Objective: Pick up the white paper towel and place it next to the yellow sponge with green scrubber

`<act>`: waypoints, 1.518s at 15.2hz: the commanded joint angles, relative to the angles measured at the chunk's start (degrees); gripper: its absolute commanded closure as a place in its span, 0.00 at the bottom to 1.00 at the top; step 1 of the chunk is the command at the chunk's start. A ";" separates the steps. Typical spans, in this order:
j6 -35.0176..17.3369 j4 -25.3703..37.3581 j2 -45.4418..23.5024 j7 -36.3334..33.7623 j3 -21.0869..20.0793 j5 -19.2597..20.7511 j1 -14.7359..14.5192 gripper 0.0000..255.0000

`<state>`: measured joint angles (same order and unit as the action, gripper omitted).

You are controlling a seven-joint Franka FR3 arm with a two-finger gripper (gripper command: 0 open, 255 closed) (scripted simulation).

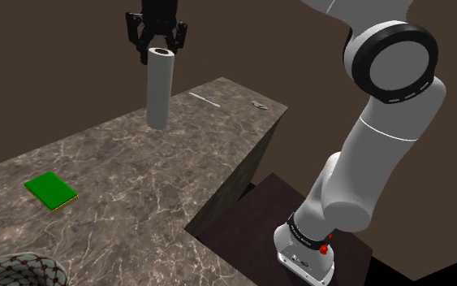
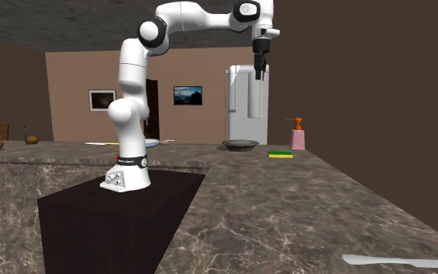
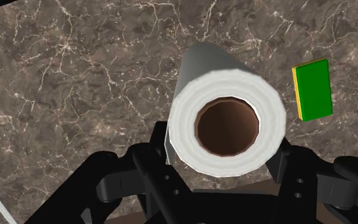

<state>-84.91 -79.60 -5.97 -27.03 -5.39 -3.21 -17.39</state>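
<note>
— In the shoulder view, how does the arm (image 1: 372, 154) stand?

— It rises from the stand (image 1: 269, 231), bends at a high elbow and reaches across the counter (image 1: 153, 191). The gripper (image 1: 160, 50) points straight down.

— And the roll (image 1: 158, 93)?

— It hangs upright directly beneath the gripper with its long axis vertical, and the fingers clasp its top end. Its bottom end seems to be clear of the counter. The sponge (image 1: 51, 190) lies flat, green face up, well below the gripper and far off to one side.

— The second exterior view?

— The arm (image 2: 131, 93) arches up and over, with the hand vertical at its far end. The gripper (image 2: 258, 72) holds the roll (image 2: 254, 97) by the top. The roll points straight down and is plainly above the counter (image 2: 303, 202). The sponge (image 2: 280, 154) lies below the gripper, a little to one side.

— The wrist view?

— It looks down the roll's axis. The roll (image 3: 185, 121) fills the space ahead of the gripper (image 3: 222, 167), and its brown core (image 3: 227, 126) opens towards the hand. The fingers (image 3: 151, 159) press against opposite sides of its rim, at a wide spread that matches its width. The sponge (image 3: 313, 90) lies on the counter beyond the right-hand finger, apart from the roll, with a yellow edge showing along one long side.
</note>
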 commanded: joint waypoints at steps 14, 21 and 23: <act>7.79 19.41 -10.91 -15.32 -5.89 2.67 -9.94 1.00; 0.34 8.17 -7.09 -14.62 -5.75 1.92 -9.19 1.00; -1.56 5.51 -6.33 -14.45 -5.71 1.77 -9.06 1.00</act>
<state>-85.29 -72.49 -12.75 -41.66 -11.15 -1.35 -26.57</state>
